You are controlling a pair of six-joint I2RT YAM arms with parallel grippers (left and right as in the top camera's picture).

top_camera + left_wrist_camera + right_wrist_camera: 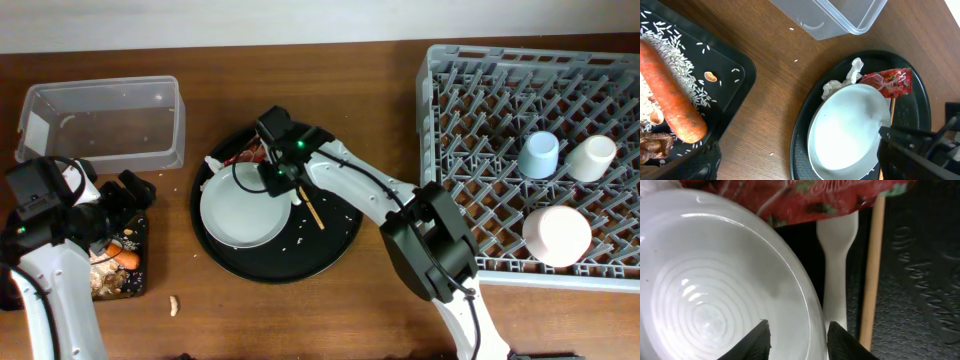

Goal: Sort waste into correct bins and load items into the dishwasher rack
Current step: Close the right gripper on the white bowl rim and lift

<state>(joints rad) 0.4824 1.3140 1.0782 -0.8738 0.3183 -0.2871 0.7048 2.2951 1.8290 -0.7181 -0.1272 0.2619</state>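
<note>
My right gripper (pixel 281 172) (pixel 799 340) is open, its two fingers on either side of the right rim of the round white plate (pixel 243 208) (pixel 715 290) (pixel 845 135). The red wrapper (pixel 890 82) (pixel 805 200), crumpled tissue (pixel 842 80), white fork (pixel 837 275) and a wooden chopstick (pixel 313 211) (pixel 871 270) lie by the plate. My left gripper (pixel 135 195) is open and empty over the shallow black tray (pixel 140 285) (pixel 742 75), which holds the carrot (pixel 672 95), rice (pixel 675 55) and nut scraps (pixel 655 142).
The plate sits in a big round black tray (pixel 325 250). The clear box (pixel 105 120) stands at the back left. The grey rack (pixel 470 110) on the right holds a blue cup (pixel 538 155), a white cup (pixel 590 157) and a bowl (pixel 556 235). A scrap (pixel 173 303) lies on the table.
</note>
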